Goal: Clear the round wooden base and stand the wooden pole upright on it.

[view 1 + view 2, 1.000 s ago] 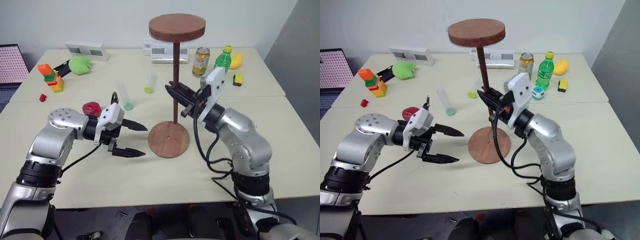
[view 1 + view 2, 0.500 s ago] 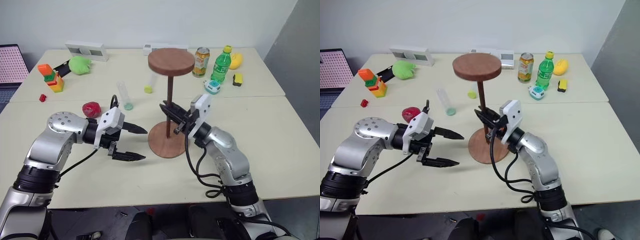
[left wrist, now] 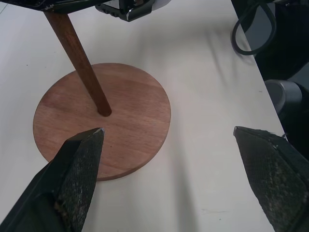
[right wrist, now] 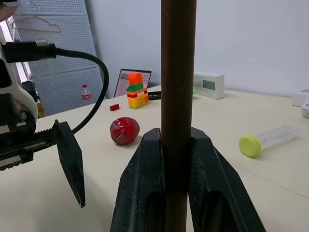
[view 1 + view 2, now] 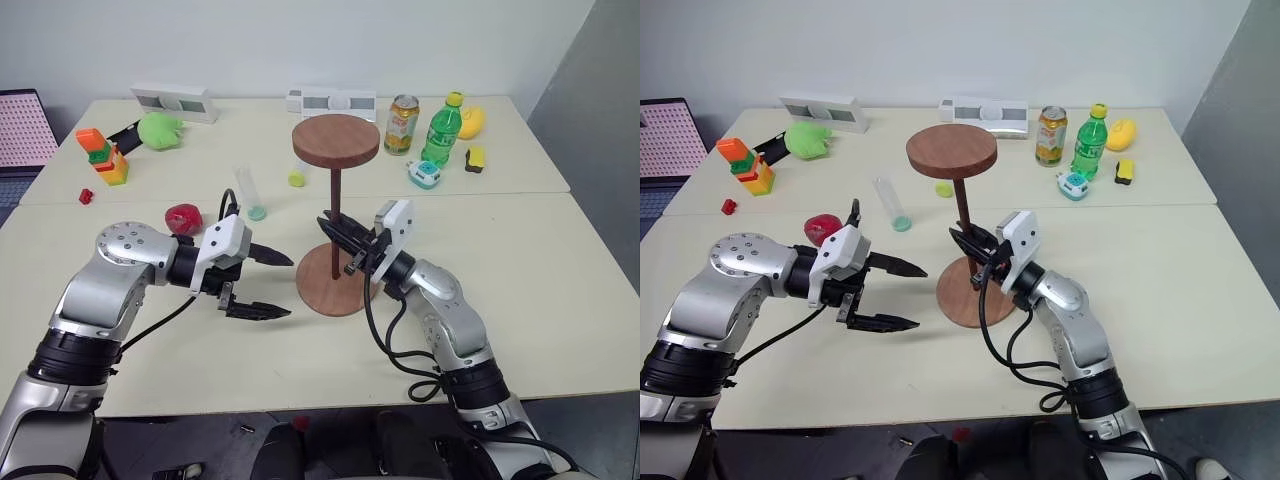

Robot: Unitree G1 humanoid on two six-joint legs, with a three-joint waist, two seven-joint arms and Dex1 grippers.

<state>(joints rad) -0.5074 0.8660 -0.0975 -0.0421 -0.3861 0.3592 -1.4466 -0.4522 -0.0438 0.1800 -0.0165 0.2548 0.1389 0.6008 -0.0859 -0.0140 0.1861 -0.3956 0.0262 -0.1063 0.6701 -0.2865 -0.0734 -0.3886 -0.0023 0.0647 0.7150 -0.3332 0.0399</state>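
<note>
On the far left of the bench (image 5: 300, 380) stands a stack of orange, green and yellow blocks (image 5: 103, 156), with a small red piece (image 5: 86, 195) just nearer and a green soft toy (image 5: 159, 130) beyond it to the right. A white box (image 5: 174, 101) lies at the far edge behind the toy. Nearer, a red round thing (image 5: 182, 217) rests beside the left arm.

The left hand (image 5: 268, 284) hovers over the bench just left of the round wooden base (image 5: 325, 290), its two black fingers (image 3: 72, 179) spread wide apart, holding nothing and pointing toward the base.

Farther back lie a clear tube with a green end (image 5: 250, 192) and a small yellow-green cap (image 5: 297, 178).

The base lies flat on the bench in the middle, nothing else resting on it. The wooden pole (image 5: 334, 222) stands upright on it, its lower end at the hole in the base's centre and its fixed disc (image 5: 336, 141) at the top.

The right hand (image 5: 337, 237) is clamped on the pole's lower part from the right, the fingers (image 4: 145, 188) pressed against both sides of the rod.

At the far right stand another white box (image 5: 331, 102), a drink can (image 5: 402, 124), a green bottle (image 5: 440, 130), a small white-and-teal thing (image 5: 424, 174), a yellow thing (image 5: 472, 121) and a small yellow-and-black block (image 5: 475, 159).
</note>
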